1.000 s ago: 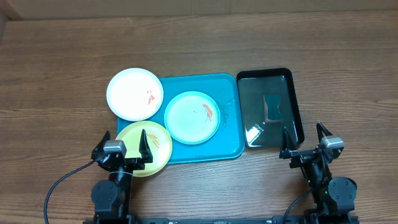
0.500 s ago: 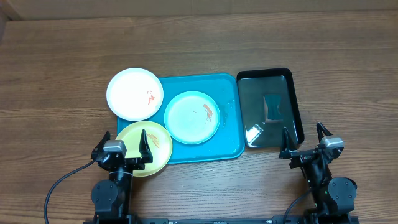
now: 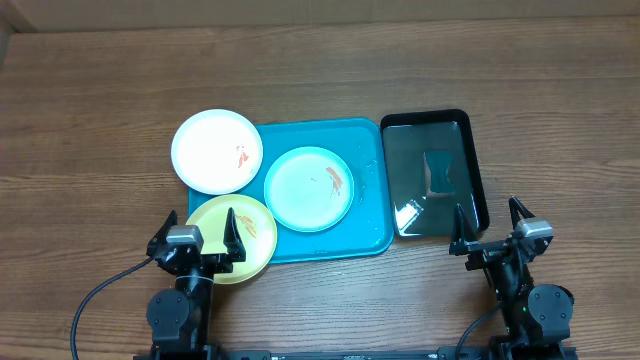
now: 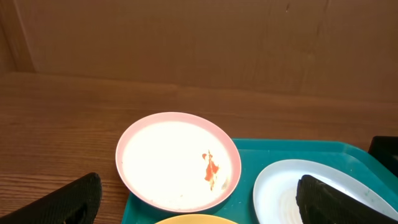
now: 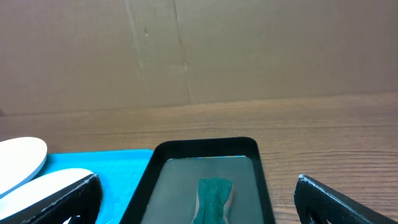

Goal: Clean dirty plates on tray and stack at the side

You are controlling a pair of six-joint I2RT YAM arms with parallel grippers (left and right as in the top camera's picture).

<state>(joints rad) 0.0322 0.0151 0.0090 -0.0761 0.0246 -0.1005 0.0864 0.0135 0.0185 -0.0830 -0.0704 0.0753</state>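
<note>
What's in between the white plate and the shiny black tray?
In the overhead view, the big turquoise plastic tray lies between them, with the round pale mint-blue plate sitting on it.

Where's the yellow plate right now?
Overhead, the yellow plate sits front-left, overlapping the turquoise tray's near-left corner, just below the white plate and partly under the left tool.

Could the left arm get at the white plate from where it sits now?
Probably yes. The left gripper is open, the white plate lies straight ahead with its top uncovered, and only the low yellow plate sits between them.
</note>
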